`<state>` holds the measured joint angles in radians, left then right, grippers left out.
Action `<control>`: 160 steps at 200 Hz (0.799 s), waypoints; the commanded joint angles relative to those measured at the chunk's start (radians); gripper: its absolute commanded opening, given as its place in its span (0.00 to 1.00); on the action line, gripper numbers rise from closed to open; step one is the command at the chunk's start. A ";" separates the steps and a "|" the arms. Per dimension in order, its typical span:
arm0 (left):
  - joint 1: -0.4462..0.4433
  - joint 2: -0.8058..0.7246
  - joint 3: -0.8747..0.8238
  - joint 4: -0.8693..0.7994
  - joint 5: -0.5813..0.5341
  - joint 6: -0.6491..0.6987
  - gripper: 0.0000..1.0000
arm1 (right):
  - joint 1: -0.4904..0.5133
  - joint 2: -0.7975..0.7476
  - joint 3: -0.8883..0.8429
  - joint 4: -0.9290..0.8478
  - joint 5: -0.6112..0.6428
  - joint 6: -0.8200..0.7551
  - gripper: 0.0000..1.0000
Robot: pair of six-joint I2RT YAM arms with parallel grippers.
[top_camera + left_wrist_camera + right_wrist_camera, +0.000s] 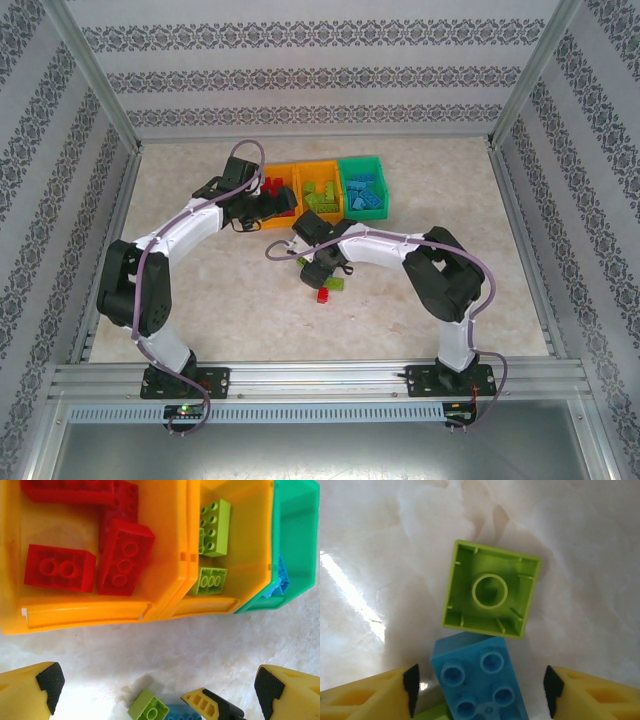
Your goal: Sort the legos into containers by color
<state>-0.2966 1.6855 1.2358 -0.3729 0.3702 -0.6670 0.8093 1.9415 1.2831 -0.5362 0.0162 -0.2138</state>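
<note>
- Light blue studded plastic brick (476, 675) lies between our right gripper's (479, 692) fingers, long axis pointing away from the wrist.
- The pads stand clear of its sides: released, grasping nothing.
- Our left gripper (157, 685), spread wide and empty, hangs before the orange plastic bin (90, 616).

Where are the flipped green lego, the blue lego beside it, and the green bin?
flipped green lego (490, 590): right wrist, hollow underside
blue lego (480, 680): right wrist, studded top
green bin (300, 535): left wrist, inside wall
</note>
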 commanded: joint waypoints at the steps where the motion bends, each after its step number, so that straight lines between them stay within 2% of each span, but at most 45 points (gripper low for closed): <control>1: 0.015 -0.041 -0.020 0.028 0.002 0.002 1.00 | 0.002 0.014 0.024 -0.033 0.031 -0.006 0.61; 55: 0.020 -0.066 -0.058 0.004 -0.028 0.024 1.00 | -0.006 -0.028 -0.009 0.005 0.036 0.010 0.37; 122: 0.022 -0.075 -0.078 -0.021 -0.060 0.045 1.00 | -0.054 -0.150 -0.053 0.074 -0.027 0.062 0.30; 160: 0.023 -0.095 -0.092 -0.061 -0.073 0.121 1.00 | -0.161 -0.268 -0.093 0.155 -0.130 0.142 0.29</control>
<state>-0.2855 1.6386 1.1664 -0.3866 0.3218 -0.6270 0.7162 1.7611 1.2167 -0.4541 -0.0303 -0.1486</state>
